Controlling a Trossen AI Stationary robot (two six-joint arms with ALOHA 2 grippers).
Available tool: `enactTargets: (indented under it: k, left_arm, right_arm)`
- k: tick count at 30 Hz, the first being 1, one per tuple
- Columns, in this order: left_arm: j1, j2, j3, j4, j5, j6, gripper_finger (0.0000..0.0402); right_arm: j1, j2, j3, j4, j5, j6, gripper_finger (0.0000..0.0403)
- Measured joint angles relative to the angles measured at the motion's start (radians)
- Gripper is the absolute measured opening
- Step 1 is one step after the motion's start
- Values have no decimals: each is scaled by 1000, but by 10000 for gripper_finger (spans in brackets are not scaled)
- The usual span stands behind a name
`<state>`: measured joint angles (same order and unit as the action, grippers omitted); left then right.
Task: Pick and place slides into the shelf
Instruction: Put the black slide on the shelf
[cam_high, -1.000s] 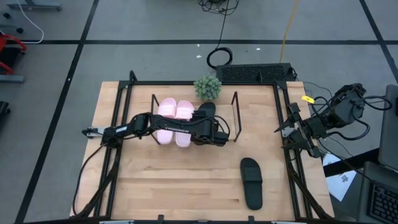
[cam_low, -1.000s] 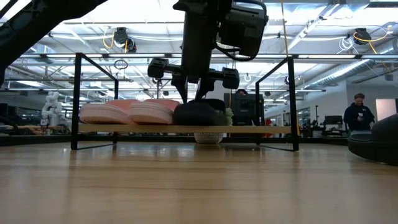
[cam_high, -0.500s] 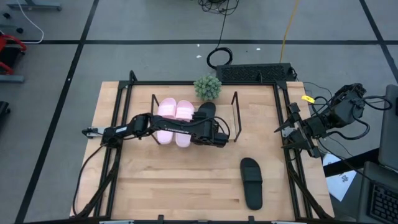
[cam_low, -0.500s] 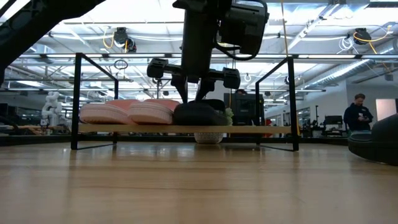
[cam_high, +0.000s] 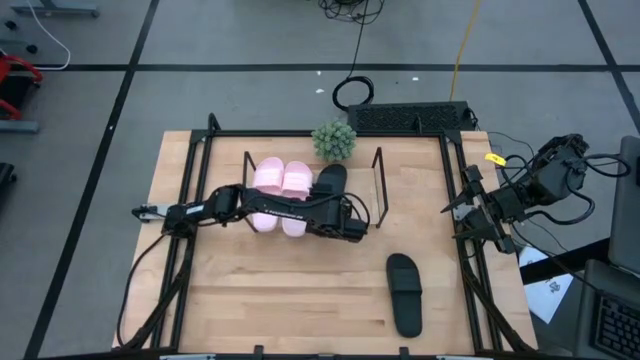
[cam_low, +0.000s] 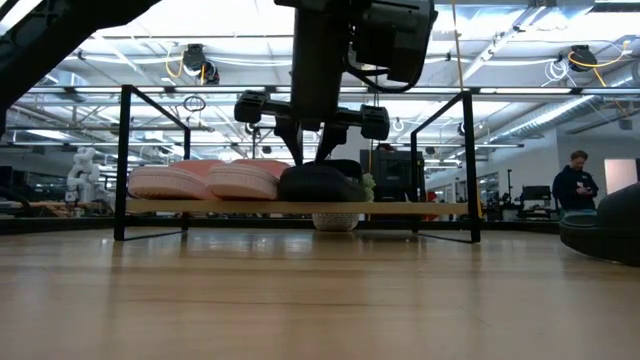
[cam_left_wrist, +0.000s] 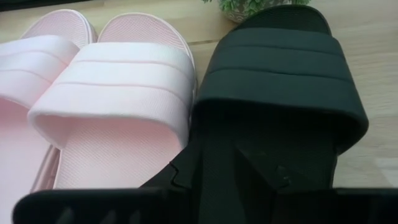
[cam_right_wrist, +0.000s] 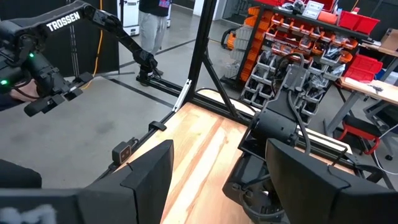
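Note:
On the shelf (cam_high: 378, 192) two pink slides (cam_high: 268, 186) (cam_high: 297, 182) lie side by side on their soles. A black slide (cam_high: 331, 178) rests on the board beside them, on their right. My left gripper (cam_low: 312, 158) reaches slanting down from the near side over this black slide (cam_left_wrist: 280, 68) and has let go of it. A second black slide (cam_high: 405, 293) lies on the table toward the near right. At the table's right edge my right gripper (cam_right_wrist: 214, 186) waits raised and open, holding nothing. My left gripper is over the black slide's near part, just below the strap's near edge (cam_left_wrist: 211, 134), on the side next to the pink slide. Its fingers come slanting down from the table's near side. The slide rests flat on the shelf board.
A small green plant (cam_high: 334, 140) in a pot stands just behind the shelf. Black rod frames (cam_low: 124, 160) (cam_low: 468, 160) close the shelf's two ends. A person (cam_low: 578, 185) stands far off in the room beyond the table.

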<state>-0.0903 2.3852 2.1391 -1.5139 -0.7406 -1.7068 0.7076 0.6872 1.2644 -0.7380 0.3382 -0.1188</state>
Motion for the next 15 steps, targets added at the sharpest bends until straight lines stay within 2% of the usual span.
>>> enactTargets:
  k: [6, 15]
  left_arm:
    - [-15, 2, 18, -6, -12, -7, 88]
    - [-45, 2, 136, -13, -45, 59, 88]
  right_arm:
    - [0, 0, 0, 4, 0, 1, 247]
    - [0, 0, 0, 8, 0, 2, 247]
